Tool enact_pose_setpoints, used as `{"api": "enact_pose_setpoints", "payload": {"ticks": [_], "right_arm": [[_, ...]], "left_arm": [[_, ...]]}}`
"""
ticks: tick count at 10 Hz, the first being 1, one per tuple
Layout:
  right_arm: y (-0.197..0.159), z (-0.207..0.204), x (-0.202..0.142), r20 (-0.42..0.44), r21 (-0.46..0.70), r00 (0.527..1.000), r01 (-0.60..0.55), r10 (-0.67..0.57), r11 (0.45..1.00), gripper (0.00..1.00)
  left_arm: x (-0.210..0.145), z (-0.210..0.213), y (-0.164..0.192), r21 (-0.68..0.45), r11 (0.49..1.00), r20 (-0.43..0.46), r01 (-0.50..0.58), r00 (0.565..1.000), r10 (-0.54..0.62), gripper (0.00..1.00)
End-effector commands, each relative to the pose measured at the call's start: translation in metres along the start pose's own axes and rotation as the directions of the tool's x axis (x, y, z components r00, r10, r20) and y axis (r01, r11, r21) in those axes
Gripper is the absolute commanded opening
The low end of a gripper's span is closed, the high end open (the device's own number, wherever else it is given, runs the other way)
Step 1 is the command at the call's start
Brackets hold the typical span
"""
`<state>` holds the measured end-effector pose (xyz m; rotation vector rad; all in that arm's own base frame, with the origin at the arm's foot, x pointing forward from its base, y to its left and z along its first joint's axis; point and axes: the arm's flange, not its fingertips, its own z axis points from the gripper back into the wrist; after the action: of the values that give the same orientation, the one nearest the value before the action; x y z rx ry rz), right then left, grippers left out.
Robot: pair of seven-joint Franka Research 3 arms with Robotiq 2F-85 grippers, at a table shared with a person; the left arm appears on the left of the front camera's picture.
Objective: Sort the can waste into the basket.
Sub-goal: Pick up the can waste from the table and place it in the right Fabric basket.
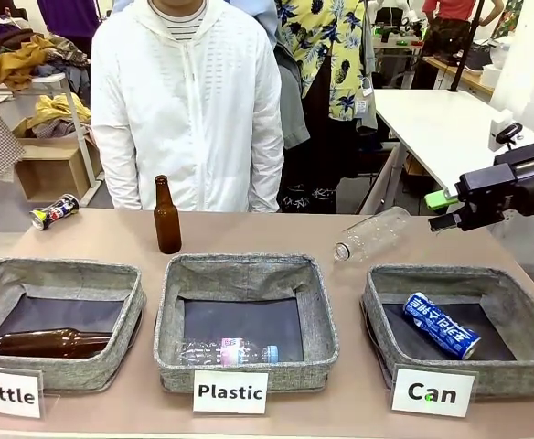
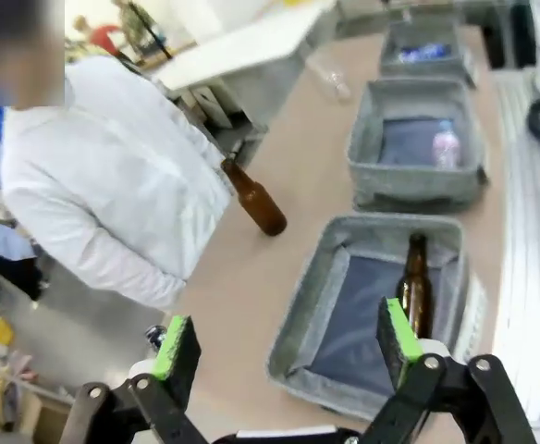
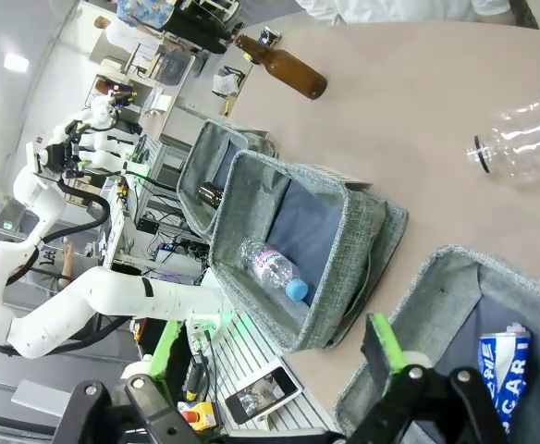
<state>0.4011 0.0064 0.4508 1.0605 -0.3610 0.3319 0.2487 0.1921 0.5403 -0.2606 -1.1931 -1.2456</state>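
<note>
Black can (image 1: 54, 211): we see it on its side, well apart from the basket (image 1: 514, 380), far off to the robot's left.
Axis: it slants, with the end face turned near-left.
Blue can (image 1: 441, 325): lying inside the basket.
Nearer arm: we judge the left.
Left gripper (image 2: 284, 335): jaws apart, empty.
Right gripper (image 1: 443, 210): beyond the basket's far right corner, jaws apart, empty.

A brown bottle (image 1: 166, 216) stands near the table's (image 1: 267, 240) far edge; a clear bottle (image 1: 371, 234) lies further along it. The bin marked Bottle (image 1: 29, 274) holds a second brown bottle (image 1: 52, 343).
</note>
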Motion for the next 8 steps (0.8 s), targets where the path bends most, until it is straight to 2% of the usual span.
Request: {"api": "enact_pose_setpoints", "payload": {"ticks": [1, 4, 5, 6, 7, 8], "right_arm": [[0.001, 0.003, 0.000, -0.008, -0.004, 1.000, -0.013, 0.013, 1.000, 1.00], [0.001, 0.003, 0.000, -0.008, -0.004, 1.000, -0.013, 0.013, 1.000, 1.00], [0.001, 0.003, 0.000, -0.008, -0.004, 1.000, -0.013, 0.013, 1.000, 1.00], [0.001, 0.003, 0.000, -0.008, -0.004, 1.000, -0.013, 0.013, 1.000, 1.00], [0.001, 0.003, 0.000, -0.008, -0.004, 1.000, -0.013, 0.013, 1.000, 1.00], [0.001, 0.003, 0.000, -0.008, -0.004, 1.000, -0.013, 0.013, 1.000, 1.00]], "left_arm": [[0.006, 0.005, 0.012, 0.020, 0.998, 0.041, -0.054, 0.998, 0.053, 1.00], [0.006, 0.005, 0.012, 0.020, 0.998, 0.041, -0.054, 0.998, 0.053, 1.00], [0.003, 0.002, 0.004, 0.006, 1.000, 0.014, -0.026, 1.000, 0.026, 1.00], [0.000, -0.001, 0.010, 0.044, 0.996, -0.090, -0.076, 0.993, 0.080, 1.00], [-0.002, -0.032, 0.043, 0.020, 0.984, -0.280, -0.178, 0.943, 0.177, 1.00], [-0.004, -0.067, 0.076, 0.053, 0.966, -0.391, -0.254, 0.885, 0.254, 1.00]]}}
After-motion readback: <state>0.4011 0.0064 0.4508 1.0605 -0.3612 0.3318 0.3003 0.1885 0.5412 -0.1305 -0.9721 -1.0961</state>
